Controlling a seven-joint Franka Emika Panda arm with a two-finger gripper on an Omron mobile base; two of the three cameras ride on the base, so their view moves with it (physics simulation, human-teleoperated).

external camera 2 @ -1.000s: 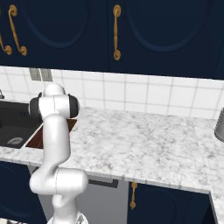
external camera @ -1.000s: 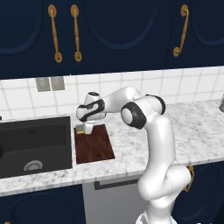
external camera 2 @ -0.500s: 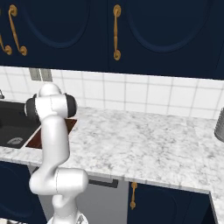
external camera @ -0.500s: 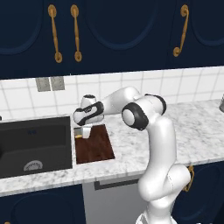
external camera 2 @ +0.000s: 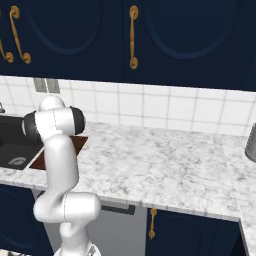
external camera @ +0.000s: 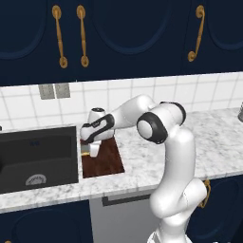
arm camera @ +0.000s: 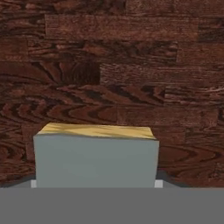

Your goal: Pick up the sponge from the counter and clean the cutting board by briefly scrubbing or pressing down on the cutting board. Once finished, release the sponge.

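while clamped on sponge (arm camera: 96, 157), claw (external camera: 91, 151) over cutting board (external camera: 107, 160), marble counter (external camera 2: 170, 170), sink (external camera: 38, 159)

1. No readable text, labels, brands, numbers or signs in any view; nothing legible on any surface.
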